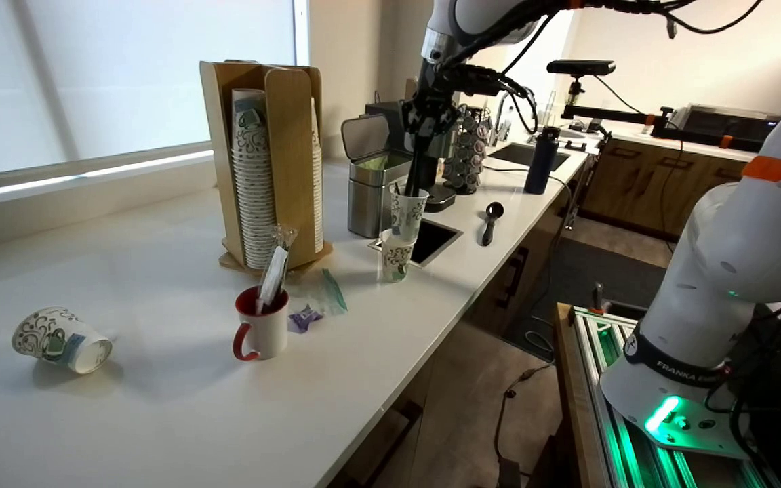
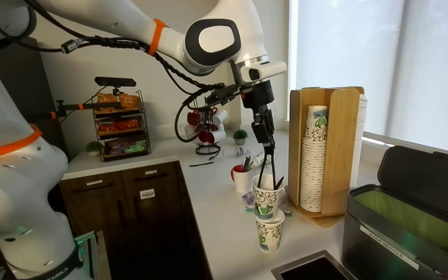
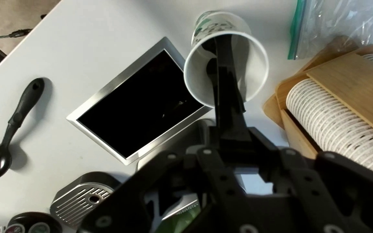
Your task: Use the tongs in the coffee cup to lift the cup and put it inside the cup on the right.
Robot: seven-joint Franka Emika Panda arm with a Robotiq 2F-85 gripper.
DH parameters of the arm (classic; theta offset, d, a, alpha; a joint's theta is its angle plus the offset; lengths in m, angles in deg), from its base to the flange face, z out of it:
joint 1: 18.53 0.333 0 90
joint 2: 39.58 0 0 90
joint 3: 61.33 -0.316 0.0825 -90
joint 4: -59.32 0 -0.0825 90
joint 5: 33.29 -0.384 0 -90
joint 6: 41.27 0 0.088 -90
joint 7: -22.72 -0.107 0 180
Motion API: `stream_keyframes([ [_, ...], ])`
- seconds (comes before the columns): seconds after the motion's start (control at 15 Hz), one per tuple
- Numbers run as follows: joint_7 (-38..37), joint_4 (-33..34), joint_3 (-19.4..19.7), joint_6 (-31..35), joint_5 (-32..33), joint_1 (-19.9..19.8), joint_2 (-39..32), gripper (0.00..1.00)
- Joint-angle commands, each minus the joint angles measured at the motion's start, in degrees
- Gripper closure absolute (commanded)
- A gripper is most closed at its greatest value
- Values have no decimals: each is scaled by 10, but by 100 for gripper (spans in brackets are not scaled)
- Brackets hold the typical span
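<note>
Okay, at the far left of an exterior view my arm's glossy white base (image 2: 29, 245) is standing beyond the edge of the white tabletop (image 2: 228, 233). Moving rightward, a red-handled white ceramic mug (image 2: 242, 182) is sitting on that tabletop, apart from the cups. Next, the task's thing: a leaf-printed white-and-green paper cup (image 2: 265, 198) is hanging right above a matching upright paper cup (image 2: 269, 239), its foot overlapping that lower mouth. I can't tell whether the foot is sitting inside the rim or only resting on it. At about the same place, but higher, my black two-fingered pincer (image 2: 269, 144) is clenching the top of the slender black tongs (image 3: 228, 84), whose long arms are reaching down into the upper cup. So the cup is lying straight below the pincer, its long axis running close to upright. In both exterior views its foot is looking slightly offset toward my base, so I'm judging that the coming move is needing a small shift away from that base, then a plain push down. Farther right, a tall pale-wood cup dispenser (image 2: 342, 151) is standing clear of the two cups, and then a dark metallic recycling bin (image 2: 368, 256) is standing open.
</note>
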Motion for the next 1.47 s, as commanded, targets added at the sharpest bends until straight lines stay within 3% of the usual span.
stream_keyframes([
  [0.0, -22, 15, 8, -24, 15, 10, -8, 93],
  [1.4, -82, 37, 6, -15, 55, 31, -48, 93],
])
